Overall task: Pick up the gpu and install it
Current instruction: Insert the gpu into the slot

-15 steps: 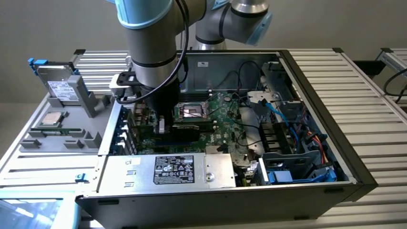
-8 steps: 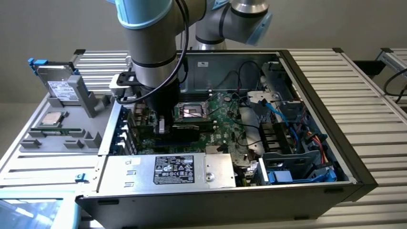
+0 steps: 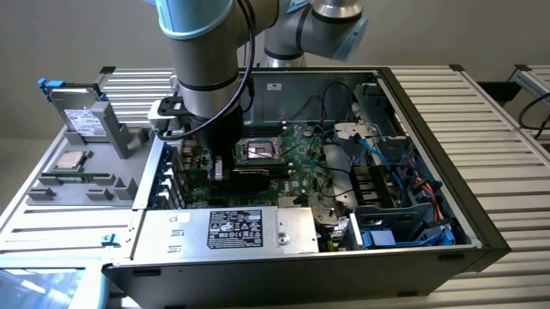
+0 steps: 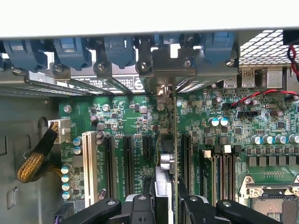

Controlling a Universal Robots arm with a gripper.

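Gripper (image 4: pixel 164 205) clamped on gpu (image 4: pixel 164 179), edge-on above motherboard (image 4: pixel 126 121) slots; nearby writing unreadable.

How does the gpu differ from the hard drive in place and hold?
The gpu is inside the computer case, above the motherboard slots; the hard drive is outside it, in the grey holder at the exterior view's left. The pincer clamps the gpu; nothing touches the hard drive. Both stand on edge.
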